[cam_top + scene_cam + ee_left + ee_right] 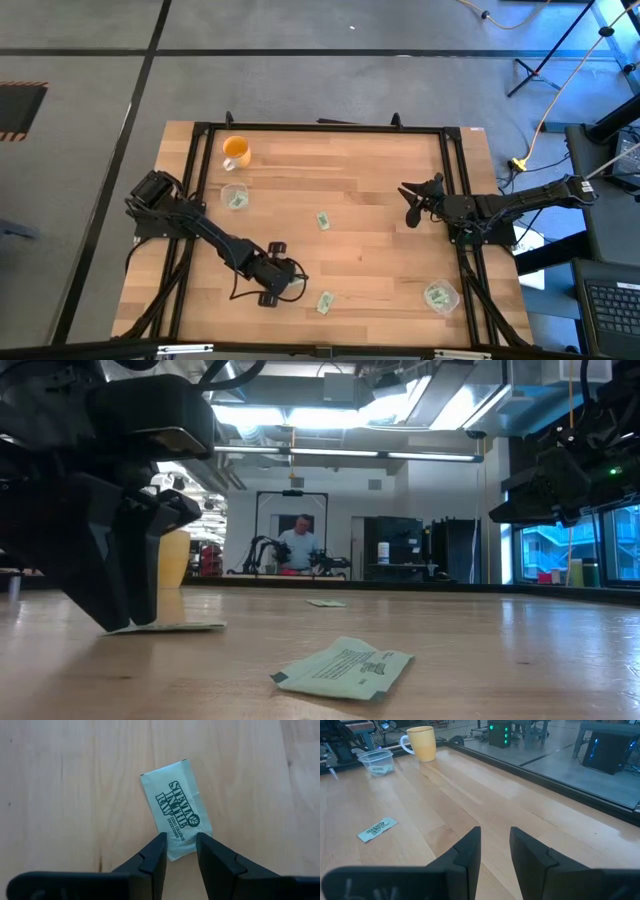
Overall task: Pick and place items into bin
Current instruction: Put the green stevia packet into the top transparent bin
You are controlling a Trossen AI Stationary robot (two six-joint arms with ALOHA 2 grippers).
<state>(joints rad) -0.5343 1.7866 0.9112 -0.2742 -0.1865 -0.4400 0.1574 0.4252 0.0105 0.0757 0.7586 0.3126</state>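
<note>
My left gripper point(280, 282) point(125, 622) stands open at the near left of the table and points steeply down. Its tips straddle one end of a light green packet point(175, 805) point(165, 627) that lies flat on the wood. A second packet point(325, 302) point(345, 670) lies flat to its right. A third packet point(323, 220) point(376, 829) lies mid-table. Two small clear bins point(235, 197) point(440, 296) each hold green packets. My right gripper point(410, 205) point(495, 837) waits open above the table's right side, holding nothing. My left gripper comes down slanting from above onto the packet's end point(180, 849) nearest the arm. One fingertip point(159, 851) stands over each long edge, and that end shows in the gap between them. The packet lies flat on the table. Whether the tips press it, I cannot tell.
An orange cup point(236, 152) point(422, 742) stands at the far left, just behind the left bin. A black frame point(330, 127) rims the table top. Bare wood lies between the packets. A person point(298, 545) sits in the room beyond the table.
</note>
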